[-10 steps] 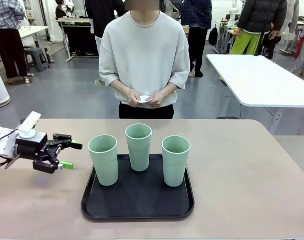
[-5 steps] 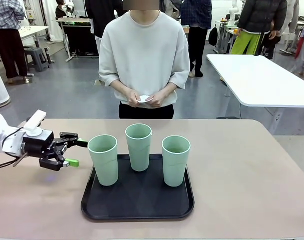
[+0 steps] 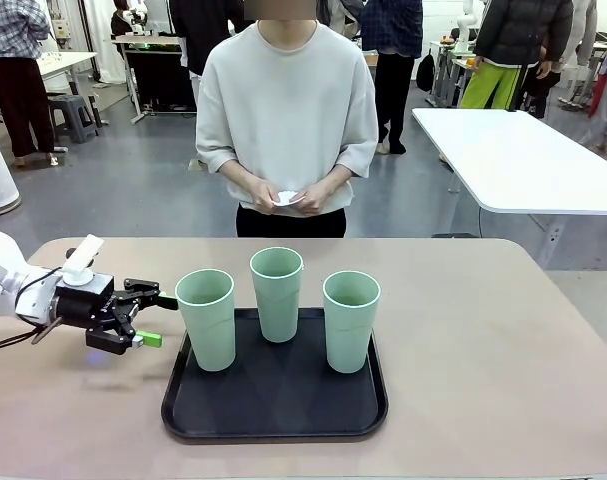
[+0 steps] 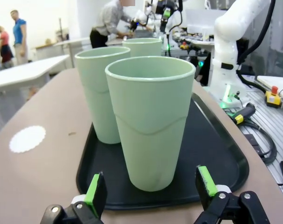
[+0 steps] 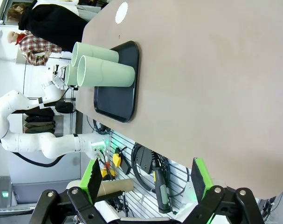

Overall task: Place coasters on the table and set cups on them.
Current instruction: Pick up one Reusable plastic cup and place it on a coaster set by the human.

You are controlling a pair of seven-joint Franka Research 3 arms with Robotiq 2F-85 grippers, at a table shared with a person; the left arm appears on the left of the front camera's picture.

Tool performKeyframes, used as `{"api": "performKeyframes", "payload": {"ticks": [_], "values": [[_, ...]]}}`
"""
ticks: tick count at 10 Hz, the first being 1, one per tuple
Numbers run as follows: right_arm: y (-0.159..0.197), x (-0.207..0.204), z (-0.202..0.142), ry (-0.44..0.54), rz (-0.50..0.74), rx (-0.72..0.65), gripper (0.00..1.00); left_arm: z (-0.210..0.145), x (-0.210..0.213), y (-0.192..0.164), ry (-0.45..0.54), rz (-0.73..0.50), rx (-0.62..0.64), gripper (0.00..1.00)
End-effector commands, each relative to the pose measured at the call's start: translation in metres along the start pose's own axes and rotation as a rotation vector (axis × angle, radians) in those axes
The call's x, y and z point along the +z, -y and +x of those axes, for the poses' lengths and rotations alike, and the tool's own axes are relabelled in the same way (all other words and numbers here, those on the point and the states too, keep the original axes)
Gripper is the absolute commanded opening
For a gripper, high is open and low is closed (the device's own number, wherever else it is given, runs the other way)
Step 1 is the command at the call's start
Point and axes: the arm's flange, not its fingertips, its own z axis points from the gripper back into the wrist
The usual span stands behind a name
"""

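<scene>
A matte tan table is seen in a busy workshop. Three smooth tapered cups are stood on a black tray, with a scalloped coaster laid nearby. The left gripper and right gripper are held spread.

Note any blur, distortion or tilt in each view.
Front view: sharp, evenly lit. Left wrist view: wide-angle swelling of the nearest pale mint-green plastic tumbler, background people soft. Right wrist view: rolled sideways, the beige-tan tabletop appearing vertical.
</scene>
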Motion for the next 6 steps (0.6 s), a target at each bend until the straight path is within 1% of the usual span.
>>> {"api": "performKeyframes", "payload": {"ticks": [1,6], "values": [[0.002,0.000,0.001,0.010,0.018,0.003,1.00,-0.001,-0.009,-0.001,0.007,0.015,-0.016,1.00],[0.002,0.000,0.001,0.010,0.018,0.003,1.00,0.002,-0.025,-0.003,0.019,-0.038,-0.008,1.00]]}}
